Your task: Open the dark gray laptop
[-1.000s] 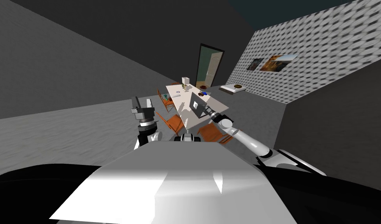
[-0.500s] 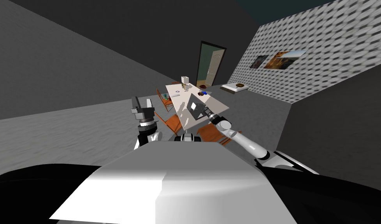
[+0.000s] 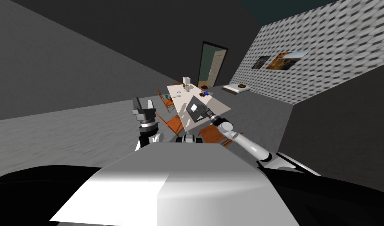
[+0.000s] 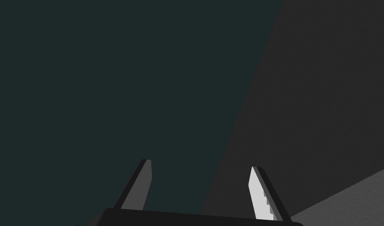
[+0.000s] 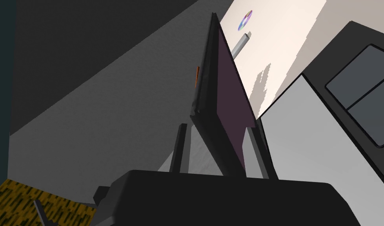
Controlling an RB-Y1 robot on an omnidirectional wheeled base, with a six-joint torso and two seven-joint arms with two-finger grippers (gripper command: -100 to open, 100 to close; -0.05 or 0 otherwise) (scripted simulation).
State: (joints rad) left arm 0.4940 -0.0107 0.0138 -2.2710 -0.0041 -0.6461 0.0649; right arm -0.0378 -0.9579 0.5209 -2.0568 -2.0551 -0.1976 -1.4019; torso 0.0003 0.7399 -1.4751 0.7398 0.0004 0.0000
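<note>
Right wrist view: the right gripper (image 5: 216, 126) fingers clamp the raised lid of the dark gray laptop (image 5: 226, 102) on the pale tabletop (image 5: 281, 35); the left gripper (image 4: 200, 164) fingers stand apart.

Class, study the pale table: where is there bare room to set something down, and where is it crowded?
Bare: the table strip between the laptop lid and the disc with its grey stick; also the corner on the lid's right. Crowded: the far end, with a white box and a small dark item, and where the right gripper clamps the lid.
</note>
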